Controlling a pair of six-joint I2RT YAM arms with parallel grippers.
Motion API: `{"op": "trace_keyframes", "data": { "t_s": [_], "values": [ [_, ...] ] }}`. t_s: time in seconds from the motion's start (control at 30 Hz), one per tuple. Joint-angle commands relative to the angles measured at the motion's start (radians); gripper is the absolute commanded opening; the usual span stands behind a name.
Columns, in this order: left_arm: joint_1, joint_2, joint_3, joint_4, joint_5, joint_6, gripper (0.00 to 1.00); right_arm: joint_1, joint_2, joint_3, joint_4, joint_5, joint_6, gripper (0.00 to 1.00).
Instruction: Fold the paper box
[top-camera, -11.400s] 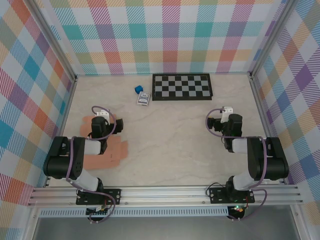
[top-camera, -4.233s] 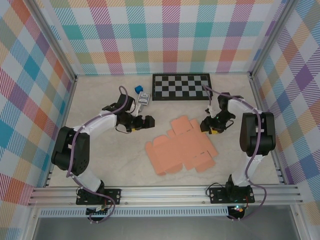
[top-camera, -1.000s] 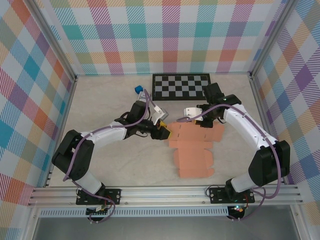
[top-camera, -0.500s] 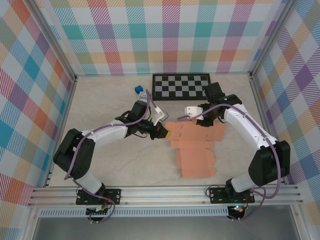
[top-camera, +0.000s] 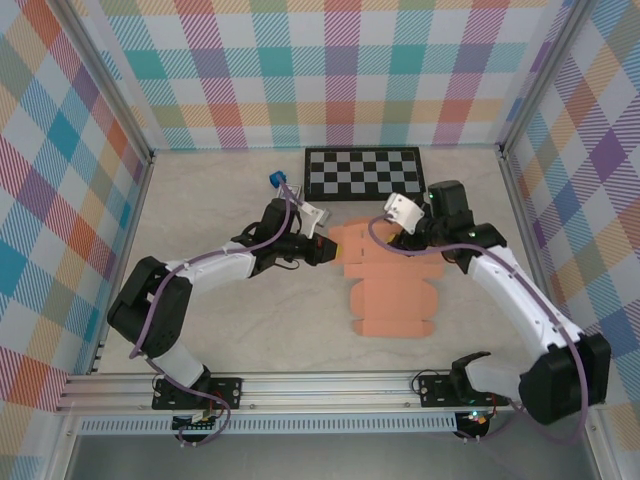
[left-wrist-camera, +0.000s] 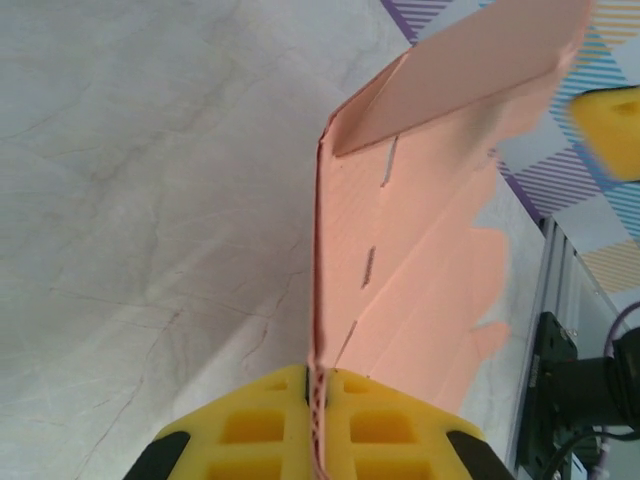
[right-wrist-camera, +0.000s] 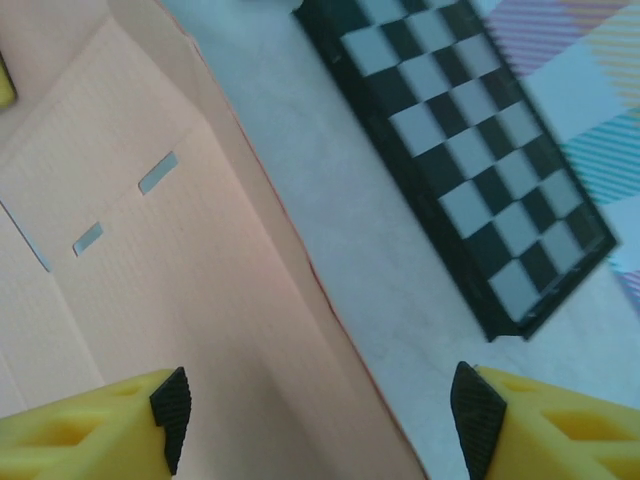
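The left hand (top-camera: 326, 248), open beside the sheet a second ago, is now clamped on the left edge of the paper box (top-camera: 386, 296); in the left wrist view its yellow fingers (left-wrist-camera: 250, 432) pinch the cardboard between them. The right hand (top-camera: 398, 234), closed on the far edge a few seconds ago, has let go: its jaws stand wide apart above the sheet.

The salmon-orange box lies mid-bench (top-camera: 220, 320), just in front of the checkerboard (top-camera: 364, 172). Its near panels lie flat, its far part is raised, with a flap bent over and small slits showing.
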Motion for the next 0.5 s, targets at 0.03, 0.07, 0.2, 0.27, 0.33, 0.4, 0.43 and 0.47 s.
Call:
{"op": "trace_keyframes", "data": {
  "t_s": [0.03, 0.07, 0.2, 0.27, 0.33, 0.4, 0.43, 0.47],
  "values": [
    [-0.004, 0.036, 0.038, -0.019, -0.071, -0.088, 0.02, -0.007, -0.081, -0.032, 0.061, -0.081, 0.022, 0.75],
    [-0.004, 0.041, 0.043, -0.019, -0.077, -0.111, 0.02, -0.006, -0.090, -0.042, 0.051, -0.104, 0.034, 0.76],
    [-0.004, 0.047, 0.045, -0.011, -0.083, -0.173, 0.03, -0.006, -0.144, -0.126, 0.102, -0.109, 0.098, 0.77],
    [-0.004, 0.046, 0.047, -0.033, -0.095, -0.184, 0.03, -0.006, -0.174, -0.151, 0.118, -0.112, 0.106, 0.78],
    [-0.004, 0.045, 0.053, -0.047, -0.094, -0.201, 0.03, 0.001, -0.183, -0.154, 0.101, -0.154, 0.105, 0.78],
    [-0.004, 0.046, 0.066, -0.060, -0.092, -0.237, 0.03, 0.028, -0.166, -0.161, 0.089, -0.192, 0.132, 0.77],
    [-0.004, 0.047, 0.076, -0.066, -0.087, -0.263, 0.03, 0.051, -0.152, -0.171, 0.100, -0.196, 0.159, 0.77],
    [-0.004, 0.048, 0.084, -0.071, -0.083, -0.291, 0.03, 0.071, -0.135, -0.186, 0.119, -0.192, 0.189, 0.77]
  ]
}}
